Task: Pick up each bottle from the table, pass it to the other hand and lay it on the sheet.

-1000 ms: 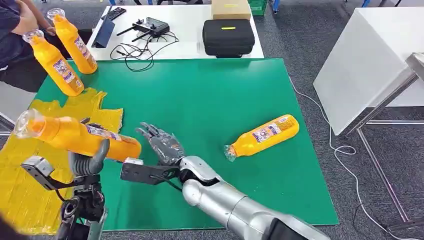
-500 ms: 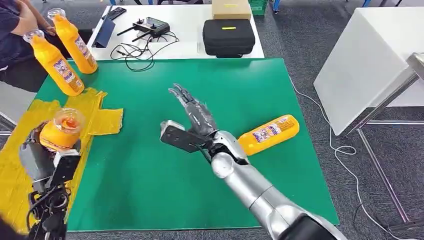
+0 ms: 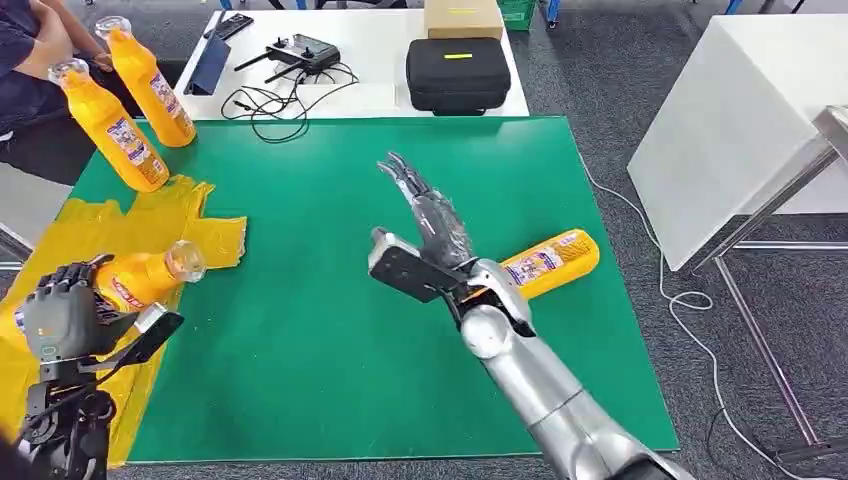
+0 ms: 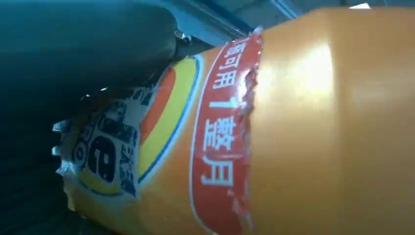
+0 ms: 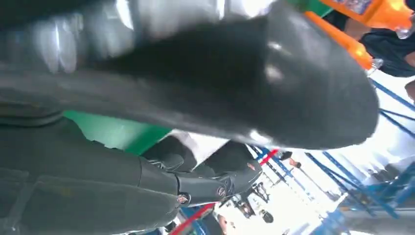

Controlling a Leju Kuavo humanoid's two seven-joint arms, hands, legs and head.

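My left hand grips an orange bottle over the yellow sheet at the table's left, its clear cap pointing right. Close up, the bottle's label lies against my dark fingers. My right hand is open, fingers stretched out over the middle of the green mat. Behind its wrist lies another orange bottle on its side. Two more orange bottles stand at the mat's far left corner.
A person sits at the far left beside the standing bottles. Behind the mat, a white table carries a black case, a controller with cables and a cardboard box. Another white table stands to the right.
My left hand has swung the bottle left and down over the yellow sheet. My right hand has let go of it and moved right and away, fingers straightening.
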